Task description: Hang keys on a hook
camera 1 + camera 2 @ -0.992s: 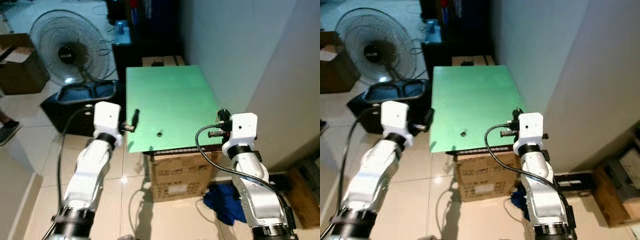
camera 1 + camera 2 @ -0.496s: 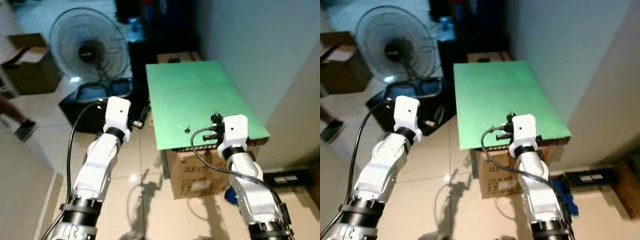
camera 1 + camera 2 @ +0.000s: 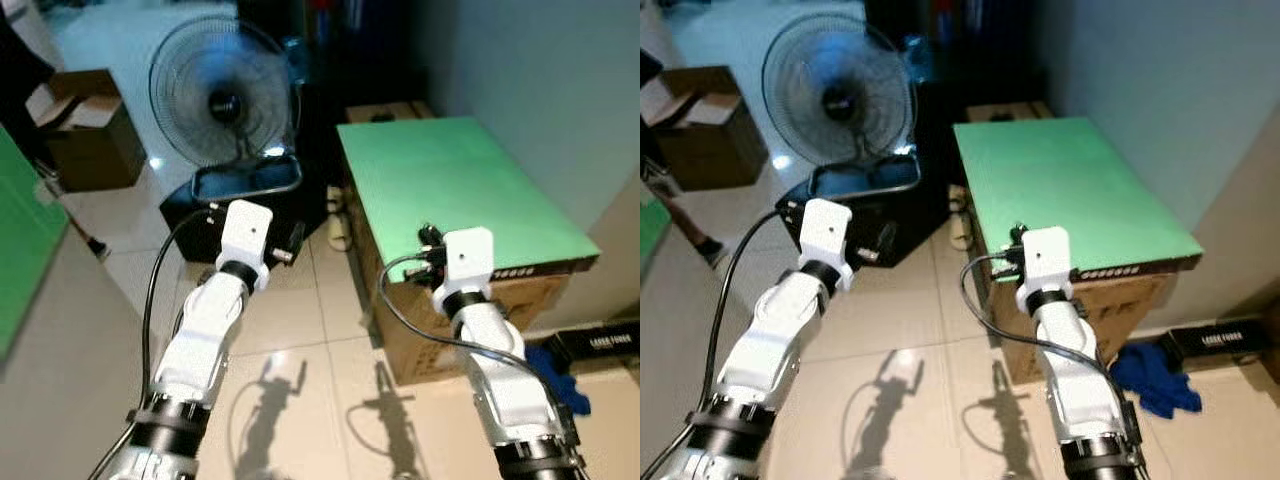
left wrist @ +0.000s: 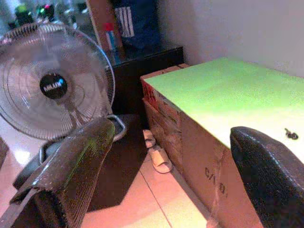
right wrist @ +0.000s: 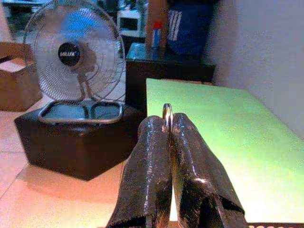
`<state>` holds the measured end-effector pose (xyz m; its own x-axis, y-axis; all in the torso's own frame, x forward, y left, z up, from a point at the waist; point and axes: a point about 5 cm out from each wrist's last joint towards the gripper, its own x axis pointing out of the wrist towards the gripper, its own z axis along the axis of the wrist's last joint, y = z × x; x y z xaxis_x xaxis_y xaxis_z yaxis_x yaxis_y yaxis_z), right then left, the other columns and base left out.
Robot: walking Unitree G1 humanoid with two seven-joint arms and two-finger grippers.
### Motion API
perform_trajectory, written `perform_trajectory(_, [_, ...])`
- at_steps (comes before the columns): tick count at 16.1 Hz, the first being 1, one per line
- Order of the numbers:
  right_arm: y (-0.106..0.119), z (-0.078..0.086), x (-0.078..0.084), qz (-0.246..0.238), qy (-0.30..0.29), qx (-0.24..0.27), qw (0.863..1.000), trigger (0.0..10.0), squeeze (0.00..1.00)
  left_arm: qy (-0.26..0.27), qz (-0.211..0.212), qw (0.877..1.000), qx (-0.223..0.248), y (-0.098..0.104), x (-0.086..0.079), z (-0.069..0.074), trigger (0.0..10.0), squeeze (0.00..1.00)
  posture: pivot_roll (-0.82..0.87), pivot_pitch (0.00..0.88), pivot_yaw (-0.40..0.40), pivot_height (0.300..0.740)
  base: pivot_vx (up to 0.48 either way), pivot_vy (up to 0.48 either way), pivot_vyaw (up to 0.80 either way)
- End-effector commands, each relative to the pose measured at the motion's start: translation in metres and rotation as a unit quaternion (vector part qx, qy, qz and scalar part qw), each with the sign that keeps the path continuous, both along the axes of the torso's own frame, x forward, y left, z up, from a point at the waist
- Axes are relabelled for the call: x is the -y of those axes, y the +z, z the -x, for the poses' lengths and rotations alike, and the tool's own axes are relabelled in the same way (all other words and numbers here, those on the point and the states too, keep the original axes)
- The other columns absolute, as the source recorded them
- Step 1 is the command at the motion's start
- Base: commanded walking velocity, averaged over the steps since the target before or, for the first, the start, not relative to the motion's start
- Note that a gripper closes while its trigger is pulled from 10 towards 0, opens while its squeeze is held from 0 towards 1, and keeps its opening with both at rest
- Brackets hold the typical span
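Camera swung left; green table (image 3: 460,190) now sits right. Right gripper (image 5: 169,130) fingers pinch the key ring (image 5: 166,111): light, stiff, slippery metal, grip near rim. Left gripper (image 4: 166,171) fingers spread, empty.

Both silver arms reach forward from the bottom of the head views, elbows bent, white wrist blocks raised. The left claw (image 3: 292,243) points forward and toward the robot's right, its two black fingers (image 4: 71,175) spread wide apart. The right claw (image 5: 167,124) points forward, its fingers pressed together with a thin metal ring (image 5: 167,112) pinched between their tips.
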<state>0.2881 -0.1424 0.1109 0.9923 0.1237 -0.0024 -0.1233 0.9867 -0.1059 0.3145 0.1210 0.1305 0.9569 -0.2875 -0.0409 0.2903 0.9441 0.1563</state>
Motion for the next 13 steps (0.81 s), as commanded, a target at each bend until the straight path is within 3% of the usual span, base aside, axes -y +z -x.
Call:
perform_trajectory(1, [0.006, -0.002, -0.008, -0.004, 0.007, 0.014, 1.0, 0.0, 0.0, 0.01, -0.02, 1.0, -0.002, -0.002, -0.009, -0.001, 10.0, 0.0, -0.07, 0.0, 0.046, 0.74, 0.0, 0.0, 0.75])
perform_trajectory(10, [0.003, -0.005, -0.006, 0.0, 0.001, 0.004, 1.0, 0.0, 0.0, 0.001, -0.018, 1.0, 0.008, -0.001, -0.004, -0.004, 10.0, 0.0, -0.08, 0.0, 0.053, 0.74, 0.0, 0.0, 0.7])
perform_trajectory(13, [0.001, -0.007, -0.003, 0.003, -0.013, 0.002, 1.0, 0.0, 0.0, -0.022, -0.015, 0.999, 0.018, 0.002, 0.001, 0.0, 10.0, 0.0, -0.08, 0.0, 0.056, 0.74, 0.0, -0.32, 0.0])
